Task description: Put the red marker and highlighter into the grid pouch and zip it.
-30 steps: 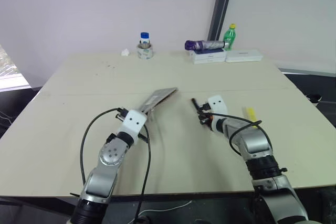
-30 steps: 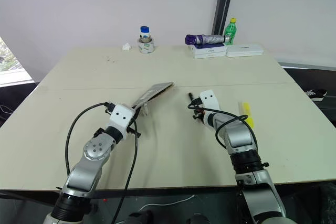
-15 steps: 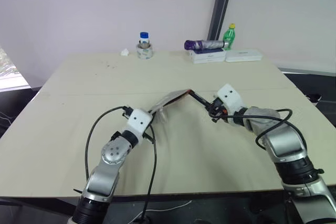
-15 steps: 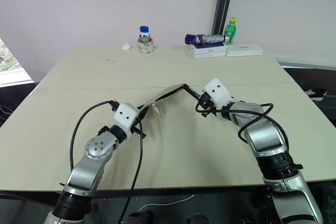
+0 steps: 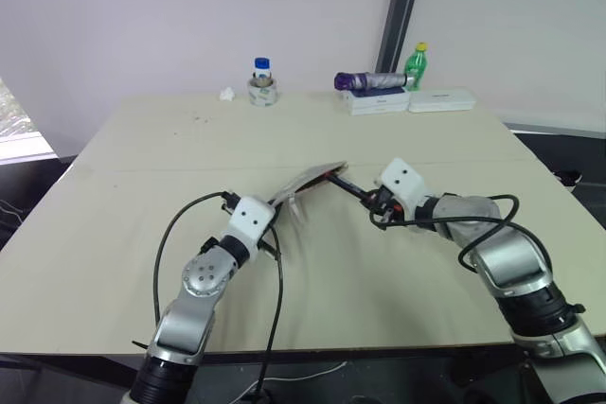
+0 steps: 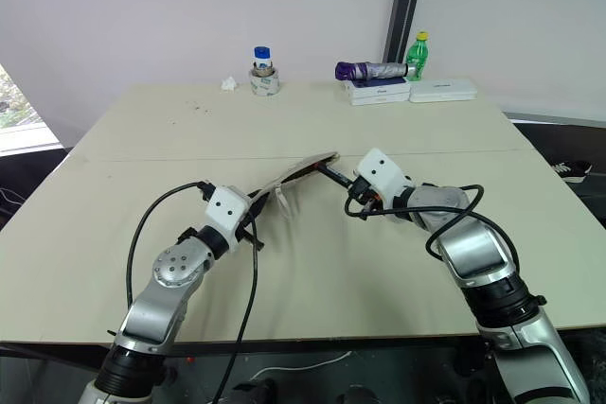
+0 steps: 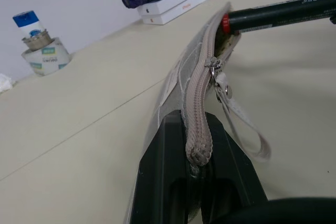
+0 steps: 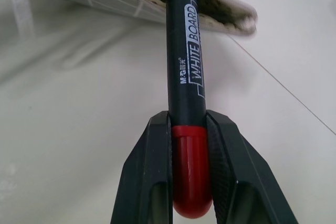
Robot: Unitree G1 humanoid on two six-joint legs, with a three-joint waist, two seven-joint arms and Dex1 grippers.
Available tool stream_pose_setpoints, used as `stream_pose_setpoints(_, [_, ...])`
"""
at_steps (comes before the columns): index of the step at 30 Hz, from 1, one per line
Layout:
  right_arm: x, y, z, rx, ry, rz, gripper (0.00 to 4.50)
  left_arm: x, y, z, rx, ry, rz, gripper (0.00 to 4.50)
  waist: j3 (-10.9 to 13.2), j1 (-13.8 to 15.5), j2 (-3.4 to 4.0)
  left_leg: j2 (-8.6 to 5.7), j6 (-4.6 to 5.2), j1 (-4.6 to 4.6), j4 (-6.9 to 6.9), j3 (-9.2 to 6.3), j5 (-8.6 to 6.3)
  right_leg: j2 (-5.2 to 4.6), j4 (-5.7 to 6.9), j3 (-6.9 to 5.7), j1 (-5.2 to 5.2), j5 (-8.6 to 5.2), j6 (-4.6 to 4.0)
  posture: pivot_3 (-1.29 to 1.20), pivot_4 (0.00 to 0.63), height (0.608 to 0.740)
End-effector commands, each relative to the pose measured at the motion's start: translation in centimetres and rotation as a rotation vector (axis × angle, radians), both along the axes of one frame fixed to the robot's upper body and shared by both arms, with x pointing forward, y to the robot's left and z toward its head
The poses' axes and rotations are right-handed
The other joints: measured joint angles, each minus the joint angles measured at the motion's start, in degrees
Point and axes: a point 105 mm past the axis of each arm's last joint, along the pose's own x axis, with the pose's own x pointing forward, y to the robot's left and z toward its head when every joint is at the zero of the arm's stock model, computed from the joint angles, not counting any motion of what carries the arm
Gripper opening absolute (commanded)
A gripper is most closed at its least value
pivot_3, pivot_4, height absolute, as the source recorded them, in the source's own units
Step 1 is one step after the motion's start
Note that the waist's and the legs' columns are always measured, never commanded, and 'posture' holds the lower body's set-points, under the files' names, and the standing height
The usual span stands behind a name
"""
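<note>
Beige tabletop (image 5: 142,167) carries, at its far edge, a blue-capped jar (image 5: 261,82), a folded purple umbrella (image 5: 367,80) on white boxes, and a green bottle (image 5: 414,65). Near the table's middle, the left gripper (image 7: 197,153) is clenched on the near end of the flat grey fabric grid pouch (image 5: 305,182), holding it raised edge-up with its zipper partly open. The right gripper (image 8: 188,145) grasps the slim red-and-black whiteboard marker (image 8: 185,77), whose far tip sits at the pouch's opening.
</note>
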Motion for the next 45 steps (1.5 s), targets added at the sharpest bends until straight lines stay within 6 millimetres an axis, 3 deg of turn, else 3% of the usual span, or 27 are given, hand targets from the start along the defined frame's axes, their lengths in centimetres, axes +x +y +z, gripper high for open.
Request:
stream_pose_setpoints(1, [-0.6,0.4,0.9,-0.102,-0.075,0.077,0.34,-1.2,-0.9,1.1,0.080,-0.090,-0.077,0.00,0.00,-0.01,0.00,0.00,0.00,0.00,0.00,0.00,0.00,0.00,-0.01,0.00,0.00,0.00,0.00,0.00,0.150,0.737])
stream_pose_setpoints(10, [-2.3,1.2,-0.7,-0.414,-0.149,0.315,0.34,-2.9,-2.5,-0.6,0.250,-0.091,-0.284,0.00,0.00,-0.02,0.00,0.01,0.00,0.00,-0.02,0.00,0.00,-0.01,-0.07,-0.03,0.03,0.00,0.00,0.00,0.150,0.737])
stream_pose_setpoints(19, [-3.1,3.8,0.3,-0.396,-0.214,0.457,0.34,-3.9,-2.9,-0.8,0.234,-0.052,-0.369,0.00,0.00,-0.04,0.00,0.04,0.00,0.00,-0.01,-0.11,0.00,-0.01,-0.08,-0.03,0.04,0.00,0.00,0.00,0.150,0.737])
stream_pose_setpoints(27, [-2.3,2.8,3.5,-0.281,-0.243,0.352,4.33,-3.1,-2.3,0.0,0.124,-0.022,-0.292,0.00,0.00,0.11,0.00,0.02,0.00,0.00,0.00,-0.19,0.00,-0.04,-0.08,-0.04,0.07,0.00,0.00,0.00,0.150,0.737])
stream_pose_setpoints(28, [-2.3,2.5,3.8,-0.268,-0.244,0.339,4.33,-3.0,-2.4,0.2,0.099,-0.015,-0.281,0.00,0.00,0.14,0.00,0.02,0.00,0.00,0.01,-0.20,0.00,-0.04,-0.08,-0.04,0.08,0.00,0.00,0.00,0.150,0.737])
stream_pose_setpoints(32, [-2.0,0.4,5.4,-0.189,-0.237,0.244,4.33,-2.5,-2.7,1.4,-0.044,0.014,-0.251,0.00,0.00,0.13,0.00,0.01,0.00,0.01,0.01,-0.20,0.00,-0.04,-0.08,-0.06,0.10,0.00,0.00,0.00,0.150,0.737])
stream_pose_setpoints(36, [-1.5,-3.5,5.7,-0.050,-0.172,0.058,4.33,-1.7,-3.3,3.1,-0.179,0.029,-0.241,0.00,0.01,0.33,-0.02,-0.01,0.00,0.00,0.06,-0.19,0.00,-0.06,-0.11,-0.21,0.21,0.00,0.00,0.00,0.150,0.737])
stream_pose_setpoints(40, [-0.3,-7.9,4.2,0.024,-0.100,-0.186,4.33,-1.1,-3.7,4.0,-0.221,0.036,-0.230,0.00,0.01,0.18,-0.02,-0.03,0.00,0.02,0.10,-0.18,0.00,-0.06,-0.14,-0.25,0.28,0.01,0.01,0.00,0.150,0.737])
stream_pose_setpoints(43, [0.5,-14.2,1.3,0.097,-0.025,-0.520,4.33,-0.8,-4.1,3.4,-0.181,0.045,-0.225,0.00,0.01,0.10,-0.02,-0.03,0.00,0.04,0.07,-0.14,0.00,-0.04,-0.13,-0.24,0.27,0.00,0.01,0.00,0.150,0.737])
stream_pose_setpoints(45, [0.4,-15.6,0.1,0.149,0.011,-0.607,4.33,-0.6,-4.2,3.0,-0.169,0.053,-0.219,0.00,0.01,0.14,-0.02,-0.04,0.00,0.04,0.06,-0.12,0.00,-0.05,-0.13,-0.23,0.27,0.00,0.01,0.00,0.150,0.737])
